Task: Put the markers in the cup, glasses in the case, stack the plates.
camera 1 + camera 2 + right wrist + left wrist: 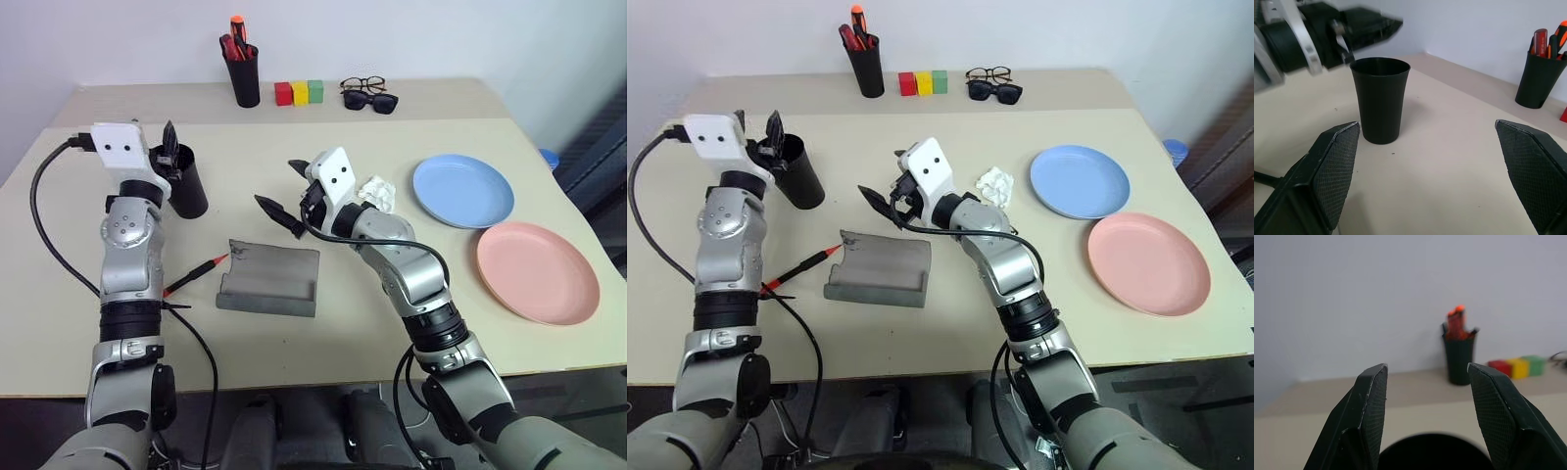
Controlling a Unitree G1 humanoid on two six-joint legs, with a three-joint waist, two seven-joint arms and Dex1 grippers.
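The black cup [186, 186] stands upright at the table's left. My left gripper [1425, 369] hovers just over the cup's rim [1432, 443], open, with nothing between its fingers. A red marker [196, 274] lies flat on the table between my left arm and the grey case [269, 279], whose flap lies open. My right gripper [279, 186] hangs open and empty above the table just behind the case, pointing toward the cup [1380, 98]. The glasses [363, 84] rest at the back, touching black sunglasses [372, 101]. The blue plate [462, 191] and the pink plate [537, 271] lie side by side at the right.
A black holder [242, 76] with red and orange pens stands at the back. Red, yellow and green blocks [299, 93] sit beside it. A white crumpled object [377, 191] lies behind my right wrist. A black cable [44, 211] loops by my left arm.
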